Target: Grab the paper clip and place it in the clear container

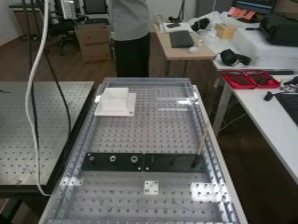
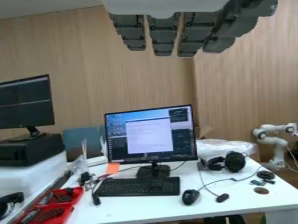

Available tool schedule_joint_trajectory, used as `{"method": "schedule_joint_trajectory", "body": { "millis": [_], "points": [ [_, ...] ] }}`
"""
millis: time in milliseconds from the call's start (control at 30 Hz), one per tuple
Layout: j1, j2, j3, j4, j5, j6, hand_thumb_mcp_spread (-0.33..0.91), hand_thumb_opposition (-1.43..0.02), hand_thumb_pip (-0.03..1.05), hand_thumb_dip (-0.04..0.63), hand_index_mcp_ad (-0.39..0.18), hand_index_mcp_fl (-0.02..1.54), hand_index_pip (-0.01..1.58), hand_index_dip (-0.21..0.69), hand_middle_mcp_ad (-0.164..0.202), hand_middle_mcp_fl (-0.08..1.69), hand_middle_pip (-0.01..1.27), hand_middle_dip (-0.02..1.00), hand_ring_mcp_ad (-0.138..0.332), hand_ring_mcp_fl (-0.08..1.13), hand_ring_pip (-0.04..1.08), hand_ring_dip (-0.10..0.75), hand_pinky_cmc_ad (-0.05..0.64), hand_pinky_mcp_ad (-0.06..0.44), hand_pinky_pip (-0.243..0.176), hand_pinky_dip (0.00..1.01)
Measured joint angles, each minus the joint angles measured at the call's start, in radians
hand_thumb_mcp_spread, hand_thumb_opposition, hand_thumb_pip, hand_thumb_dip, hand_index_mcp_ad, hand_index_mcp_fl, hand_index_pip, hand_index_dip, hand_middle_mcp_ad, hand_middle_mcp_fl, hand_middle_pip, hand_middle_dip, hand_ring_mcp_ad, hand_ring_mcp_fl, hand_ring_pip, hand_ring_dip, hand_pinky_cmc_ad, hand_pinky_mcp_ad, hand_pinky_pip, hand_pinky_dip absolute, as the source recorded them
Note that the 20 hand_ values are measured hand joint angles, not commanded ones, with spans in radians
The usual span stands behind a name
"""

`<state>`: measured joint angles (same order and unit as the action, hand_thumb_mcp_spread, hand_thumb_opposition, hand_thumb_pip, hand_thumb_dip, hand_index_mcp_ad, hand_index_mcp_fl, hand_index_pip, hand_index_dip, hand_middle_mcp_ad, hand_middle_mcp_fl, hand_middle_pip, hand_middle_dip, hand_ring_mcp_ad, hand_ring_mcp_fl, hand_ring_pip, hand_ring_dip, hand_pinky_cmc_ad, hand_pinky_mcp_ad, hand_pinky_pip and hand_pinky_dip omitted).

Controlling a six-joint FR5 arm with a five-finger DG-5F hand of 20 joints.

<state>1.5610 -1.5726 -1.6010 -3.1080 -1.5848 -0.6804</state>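
In the wrist view the hand has its dark grey fingers straight and side by side, with nothing held against them. On the perforated bench in the high view, a bright, see-through patch lies near the right rail; I cannot tell whether it is the clear container or glare. A thin dark line to its left could be the paper clip, but I cannot tell for certain.
Across the bench lie two black plates, the left one bearing ring-shaped parts. A white block sits at the far left, and a small white holed plate nearer. A thin stick leans by the right rail. Side desk holds a monitor.
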Motion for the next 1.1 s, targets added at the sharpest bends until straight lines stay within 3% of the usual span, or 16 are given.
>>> {"method": "schedule_joint_trajectory", "body": {
  "millis": [167,233,300,400,567,700,1067,1100],
  "points": [
    [-0.002,0.003,-0.005,0.004,-0.003,0.001,-0.01,-0.01,0.02,0.000,0.024,-0.01,0.02,0.000,0.063,-0.01,0.01,0.04,0.070,0.00,0.01,0.021,0.000,0.038,0.002,0.02],
    [-0.002,0.003,-0.006,0.005,-0.003,0.002,0.09,-0.12,0.20,0.021,0.024,0.00,0.02,0.000,0.063,-0.01,0.03,0.04,0.070,0.00,0.02,0.021,-0.002,0.051,0.000,0.06],
    [-0.002,0.003,-0.006,0.004,-0.002,0.003,0.16,-0.27,0.32,0.023,0.024,-0.01,0.02,0.000,0.065,0.00,0.05,0.04,0.073,0.00,0.03,0.017,0.028,0.101,-0.010,0.12],
    [-0.002,0.004,-0.007,0.005,-0.001,0.005,0.18,-0.49,0.31,0.019,-0.007,-0.01,0.06,-0.002,0.066,-0.01,0.09,0.06,0.093,0.00,0.06,0.021,0.131,0.199,-0.026,0.21],
    [0.000,0.006,-0.007,0.004,0.001,0.004,0.18,-0.60,0.32,0.016,-0.007,0.00,0.07,-0.002,0.068,-0.01,0.10,0.08,0.154,0.00,0.07,0.024,0.232,0.279,-0.040,0.29],
    [0.001,0.007,-0.008,0.005,0.003,0.004,0.18,-0.65,0.32,0.014,-0.007,0.00,0.07,-0.002,0.070,0.00,0.10,0.09,0.152,0.00,0.08,0.042,0.281,0.300,-0.075,0.30],
    [0.001,0.007,-0.028,0.013,0.006,0.017,0.18,-0.68,0.34,0.014,-0.009,0.03,0.09,-0.002,0.091,0.00,0.12,0.11,0.188,0.00,0.09,0.044,0.333,0.330,-0.073,0.34],
    [0.002,0.006,-0.035,0.016,0.008,0.020,0.19,-0.69,0.34,0.014,-0.009,0.03,0.09,-0.002,0.089,0.00,0.12,0.11,0.188,0.00,0.08,0.044,0.344,0.330,-0.087,0.34]
  ]
}}
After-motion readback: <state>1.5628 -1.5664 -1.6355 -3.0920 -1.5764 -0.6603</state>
